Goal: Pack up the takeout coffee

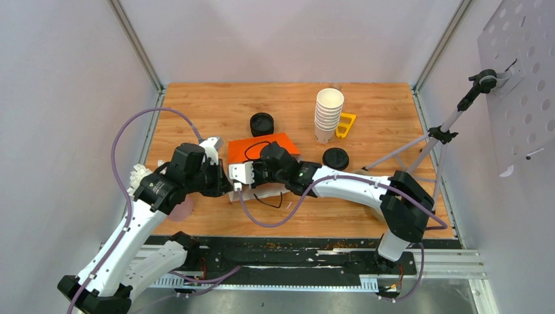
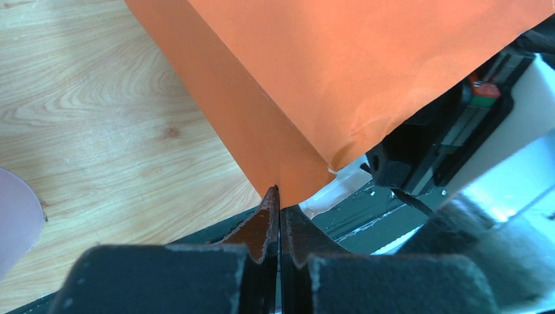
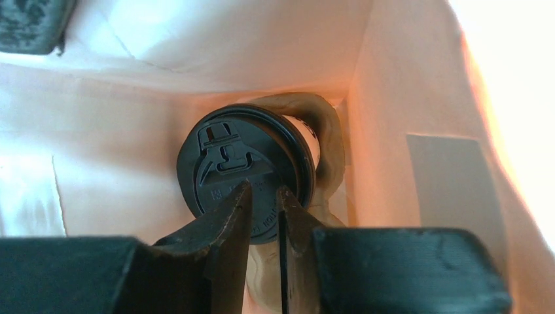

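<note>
A light wooden counter sits between pale grey walls. On it stand a tall stack of white paper cups, a yellow plastic piece and a pale pink cup. One round black lid lies behind the orange paper bag, and another black lid lies to its right. The bag lies on its side, and the closed left hand pinches its edge. Inside lies a small white paper cup with a black plastic lid, tipped over, lid toward the mouth and long axis along the bag. The right hand reaches in with its fingers narrowly apart; whether it grips, I cannot tell.

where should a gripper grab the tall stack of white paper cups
Probably the bottom cup's side wall of the tall stack of nested white paper cups, coming from its left: it stands upright, the rest nest in that cup, and a yellow plastic piece crowds its right side.
</note>
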